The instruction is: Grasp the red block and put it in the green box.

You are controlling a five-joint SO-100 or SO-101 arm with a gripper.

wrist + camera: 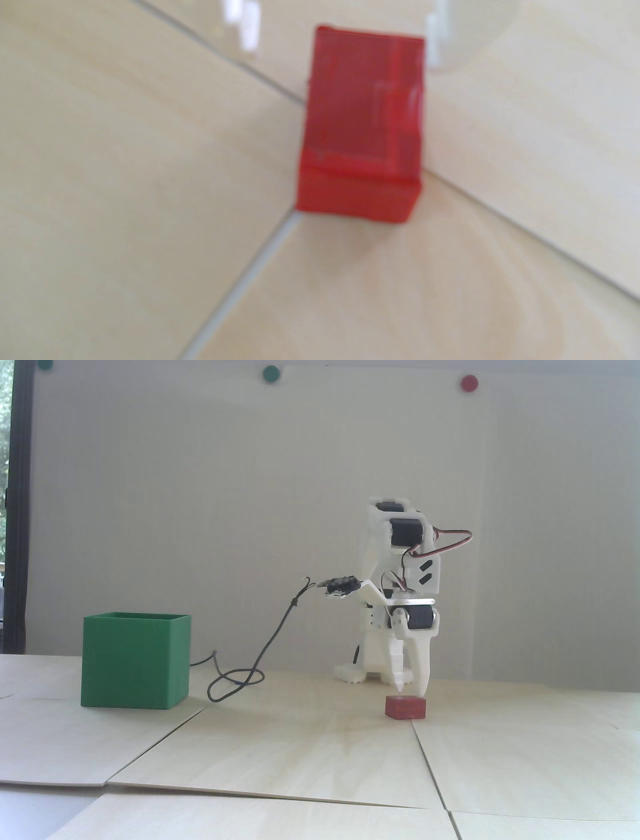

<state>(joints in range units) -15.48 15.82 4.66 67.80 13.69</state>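
The red block (pixel 405 707) lies on the pale wooden table in front of the arm's base. It fills the middle of the blurred wrist view as the red block (pixel 360 138), resting over a seam between boards. My gripper (pixel 411 691) points straight down with its tips just above the block's top. In the wrist view the gripper (pixel 341 38) is open, with one white fingertip (pixel 247 31) to the left and the other on the right of the block's far end. The green box (pixel 132 660) stands on the table far to the left, its top open.
A black cable (pixel 250 670) runs from the wrist camera down into a loop on the table between box and arm. The arm's white base (pixel 360 670) stands behind the block. The table (pixel 300 750) is made of plywood sheets with seams and slightly raised edges.
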